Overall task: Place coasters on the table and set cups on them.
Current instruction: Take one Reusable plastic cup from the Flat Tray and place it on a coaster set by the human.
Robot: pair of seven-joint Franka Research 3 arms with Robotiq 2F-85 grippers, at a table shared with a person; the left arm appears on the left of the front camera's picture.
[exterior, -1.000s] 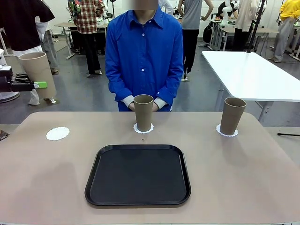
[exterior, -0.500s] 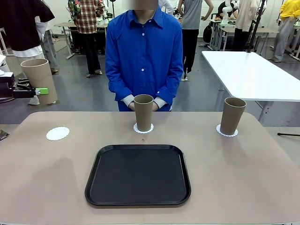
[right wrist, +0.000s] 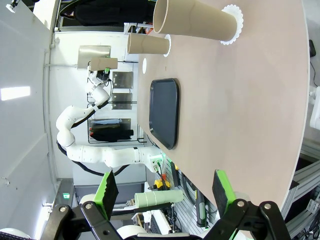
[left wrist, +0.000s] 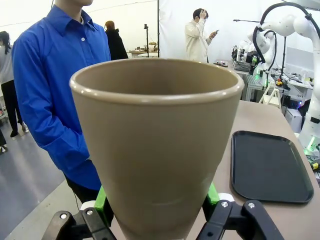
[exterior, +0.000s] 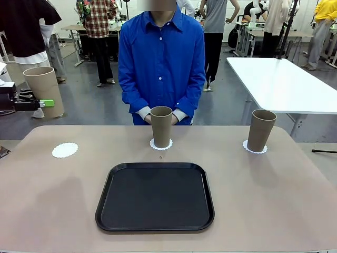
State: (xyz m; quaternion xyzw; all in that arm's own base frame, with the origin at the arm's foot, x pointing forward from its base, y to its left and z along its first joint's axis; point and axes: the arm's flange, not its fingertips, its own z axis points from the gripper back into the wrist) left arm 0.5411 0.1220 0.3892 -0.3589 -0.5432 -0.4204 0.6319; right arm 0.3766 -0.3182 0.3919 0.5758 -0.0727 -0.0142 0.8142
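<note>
Left gripper [exterior: 41, 101] at far left edge, raised above table [exterior: 274, 195], green pads pinching tan cup [exterior: 44, 89] upright; wrist view shows pads [left wrist: 102, 202] pressed against cup's lower sides. Bare coaster [exterior: 65, 150] on table's left, below and right of held cup. Middle cup [exterior: 161, 126] stands on coaster [exterior: 161, 145] before person in blue shirt [exterior: 161, 58]. Right cup [exterior: 261, 129] on coaster [exterior: 255, 148]. Black tray [exterior: 155, 196] central, nothing on it. Right gripper [right wrist: 165, 192] spread wide, holding nothing, well off table's side.
</note>
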